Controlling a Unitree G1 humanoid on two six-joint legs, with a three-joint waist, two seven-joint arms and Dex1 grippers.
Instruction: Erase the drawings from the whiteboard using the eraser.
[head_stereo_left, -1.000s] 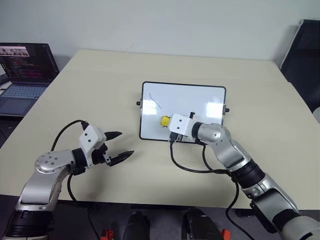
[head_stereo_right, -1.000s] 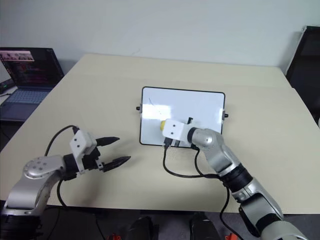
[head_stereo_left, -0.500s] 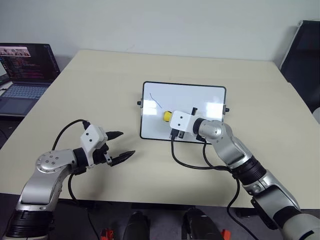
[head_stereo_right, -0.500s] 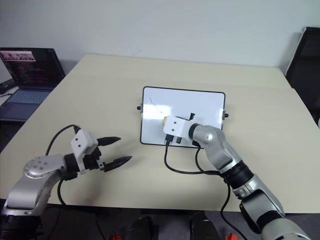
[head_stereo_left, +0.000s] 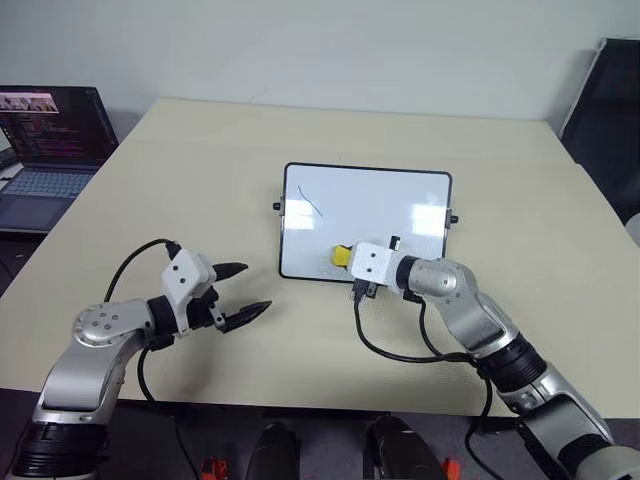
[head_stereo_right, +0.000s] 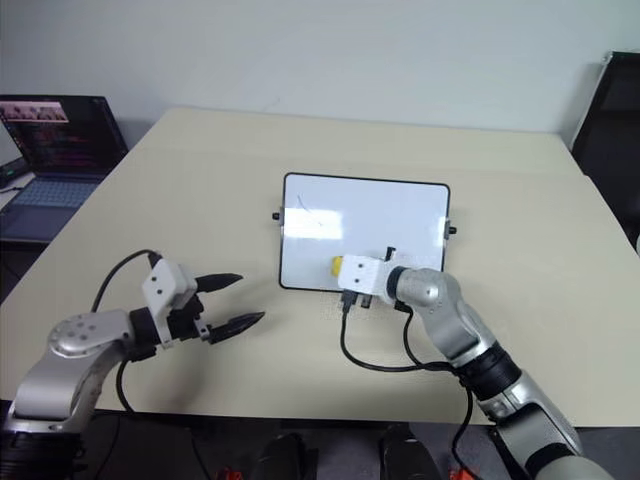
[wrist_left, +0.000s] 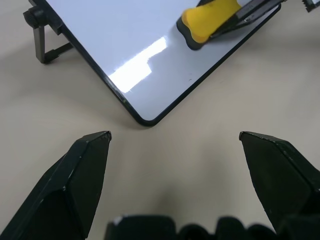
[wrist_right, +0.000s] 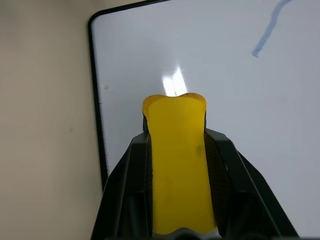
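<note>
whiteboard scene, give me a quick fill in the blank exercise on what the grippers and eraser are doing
1. The right gripper is shut on the ____ eraser.
2. The eraser sits over the whiteboard's ____ edge, the one closest to the robot.
3. One thin ____ stroke remains on the whiteboard.
4. The left gripper hangs ____ over the table, holding nothing.

Missing words: yellow; near; blue; open

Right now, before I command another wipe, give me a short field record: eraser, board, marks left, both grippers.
eraser: yellow eraser, clamped in the right gripper, over the near part of the board
whiteboard: whiteboard lying on the beige table, propped on its small side stands
drawings left: one short blue stroke near the far left corner
left gripper: left gripper open, holding nothing, above the table short of the board's near left corner
other: open laptop off the table's left edge
</note>
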